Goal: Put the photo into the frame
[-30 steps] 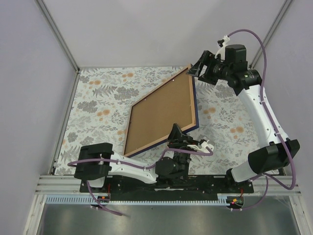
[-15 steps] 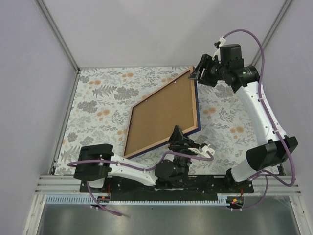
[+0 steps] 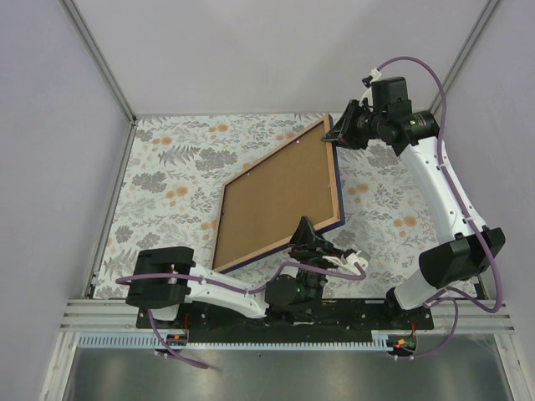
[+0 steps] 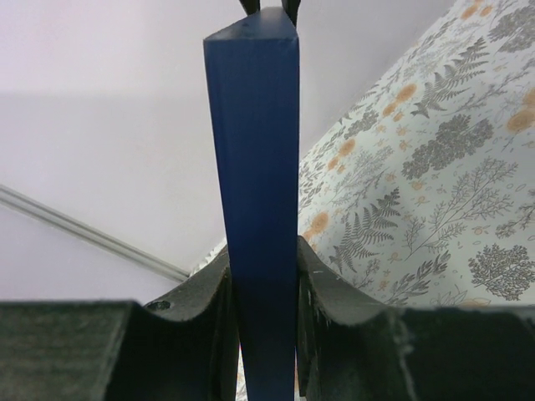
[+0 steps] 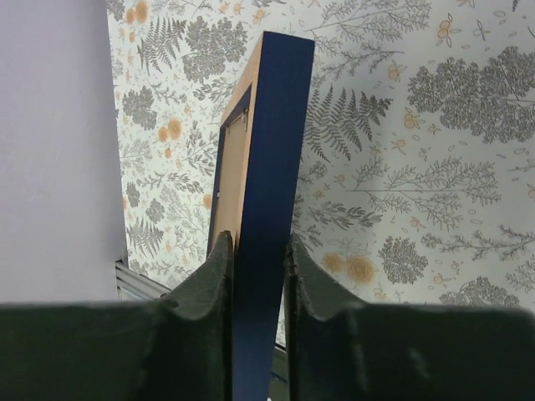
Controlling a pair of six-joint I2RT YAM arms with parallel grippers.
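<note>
The frame (image 3: 337, 185) hangs tilted above the floral cloth, its light wood back and a brown fibreboard backing panel (image 3: 280, 196) facing up, its dark blue edge along the right side. My left gripper (image 3: 306, 230) is shut on the near corner; the left wrist view shows the blue edge (image 4: 255, 167) pinched in the left gripper (image 4: 263, 271). My right gripper (image 3: 335, 134) is shut on the far corner; in the right wrist view the blue edge (image 5: 276, 150) sits tight inside the right gripper (image 5: 257, 251). The photo is out of view.
The floral cloth (image 3: 167, 167) covers the table out to the pale side walls and the metal corner rails (image 3: 104, 67). The arm bases and a black rail (image 3: 351, 313) run along the near edge.
My right gripper has closed onto the frame's far corner, and its wrist has turned a little. The left gripper has kept its grip while the frame shifted slightly.
</note>
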